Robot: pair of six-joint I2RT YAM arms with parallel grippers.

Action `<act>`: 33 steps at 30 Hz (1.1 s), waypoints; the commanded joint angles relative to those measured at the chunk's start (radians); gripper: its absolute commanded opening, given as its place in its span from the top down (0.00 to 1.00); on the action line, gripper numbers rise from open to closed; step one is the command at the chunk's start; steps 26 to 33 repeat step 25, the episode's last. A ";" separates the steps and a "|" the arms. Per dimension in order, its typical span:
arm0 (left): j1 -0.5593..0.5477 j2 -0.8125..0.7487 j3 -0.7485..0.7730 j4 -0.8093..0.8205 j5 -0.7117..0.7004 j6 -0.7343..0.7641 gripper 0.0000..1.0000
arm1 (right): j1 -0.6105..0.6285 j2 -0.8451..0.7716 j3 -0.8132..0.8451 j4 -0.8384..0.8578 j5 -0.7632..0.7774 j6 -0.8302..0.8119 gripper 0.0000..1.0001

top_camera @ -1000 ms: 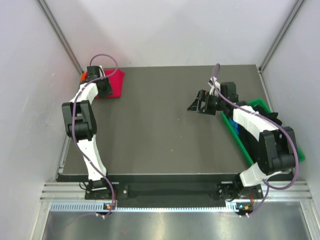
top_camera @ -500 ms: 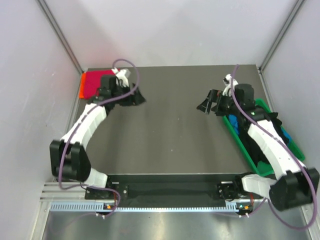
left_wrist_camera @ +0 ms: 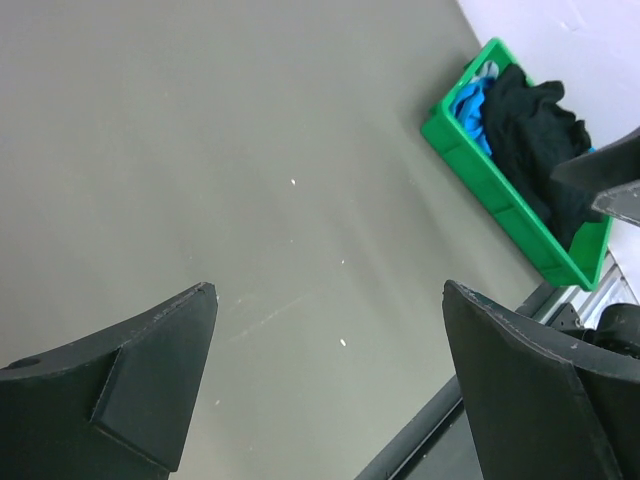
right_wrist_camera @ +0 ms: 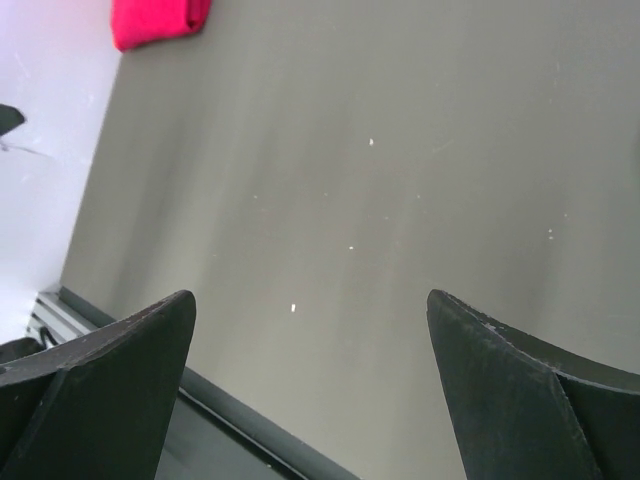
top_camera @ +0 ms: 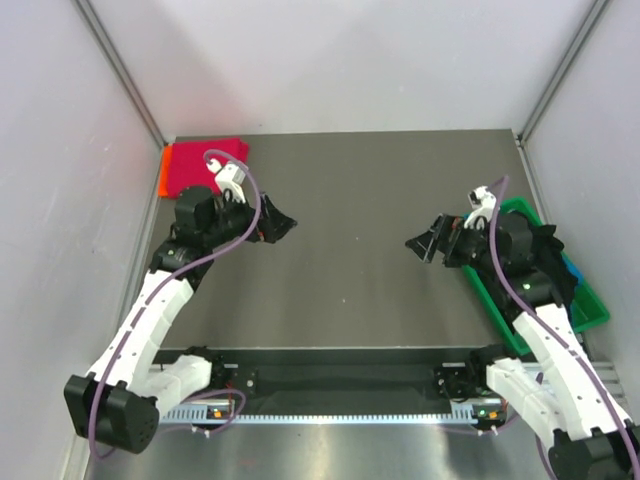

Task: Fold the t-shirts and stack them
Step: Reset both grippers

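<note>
Both pincers released, empty
I see left gripper, right gripper over table, crimson-red t-shirt far-left corner

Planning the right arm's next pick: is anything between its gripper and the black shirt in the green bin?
Nothing loose does. The open right gripper hangs over the table beside the green bin, facing away; only the bin's own wall lies between it and the black shirt.
</note>
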State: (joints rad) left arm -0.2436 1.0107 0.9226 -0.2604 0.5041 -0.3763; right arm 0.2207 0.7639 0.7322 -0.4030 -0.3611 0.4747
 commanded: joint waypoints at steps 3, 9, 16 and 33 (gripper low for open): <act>0.003 -0.032 -0.025 0.102 -0.003 -0.039 0.01 | 0.000 -0.058 0.012 0.087 0.014 0.038 0.00; 0.003 -0.067 -0.027 0.085 -0.022 -0.039 0.01 | 0.002 -0.023 0.016 0.078 0.013 0.019 0.01; 0.003 -0.092 -0.015 0.084 -0.049 -0.036 0.01 | 0.003 -0.032 0.022 0.082 0.050 0.004 0.00; 0.003 -0.098 -0.018 0.092 -0.055 -0.042 0.01 | 0.000 -0.034 0.061 0.098 0.065 -0.022 0.00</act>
